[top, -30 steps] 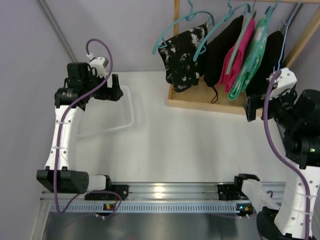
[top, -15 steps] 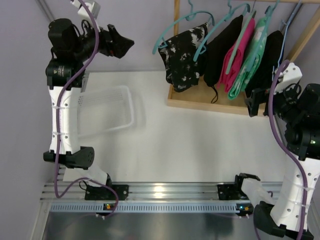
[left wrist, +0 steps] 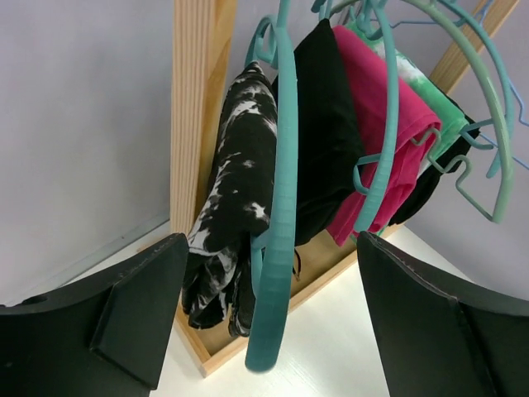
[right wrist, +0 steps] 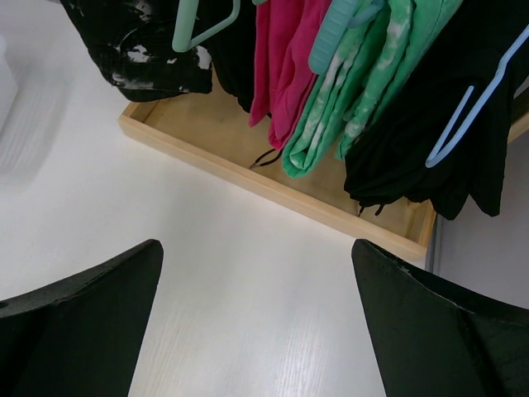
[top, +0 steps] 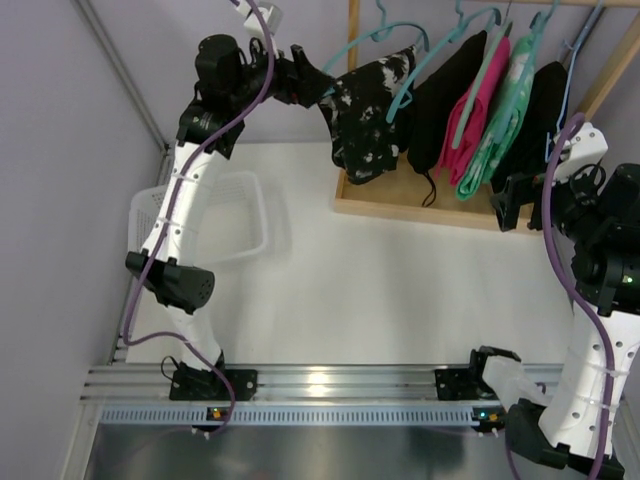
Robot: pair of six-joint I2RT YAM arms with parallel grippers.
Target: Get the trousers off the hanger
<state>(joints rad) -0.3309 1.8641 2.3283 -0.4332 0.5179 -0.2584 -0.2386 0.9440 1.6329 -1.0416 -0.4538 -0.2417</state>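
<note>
Looking down from above, none of the job seems done yet. The trousers (top: pixel 368 115) are still draped over the teal hanger (top: pixel 345 52), at the left end of the wooden rack (top: pixel 400 208) on the far side of the bench (top: pixel 380 300). The left arm (top: pixel 178 195) stretches up and far, and its jaws are right beside the trousers' left edge; I cannot tell from here whether they touch. The right arm (top: pixel 600 270) stands off at the rack's right end. One white basket (top: pixel 240 225) sits on the left of the bench. I count five garments on the rack: the one marbled pair, two plain black garments (top: pixel 445 100), one pink garment (top: pixel 478 110) and one green garment (top: pixel 510 120).

From the left wrist, the left jaws stand wide apart with nothing in them. The hanger's teal bar hangs beyond and between them, and the trousers drape just left of it, next to the rack's post. At least three teal hangers show here, but the hooks overlap too much for a sure count.

From the right wrist, the right jaws are just as wide and empty, over bare bench near the rack's tray. The trousers sit in the far-left corner of this view. One pale blue hanger (right wrist: pixel 463 124) carries the rightmost black garment.

By my reckoning everything remains: taking hold of the cloth, then pulling it free of the hanger.
</note>
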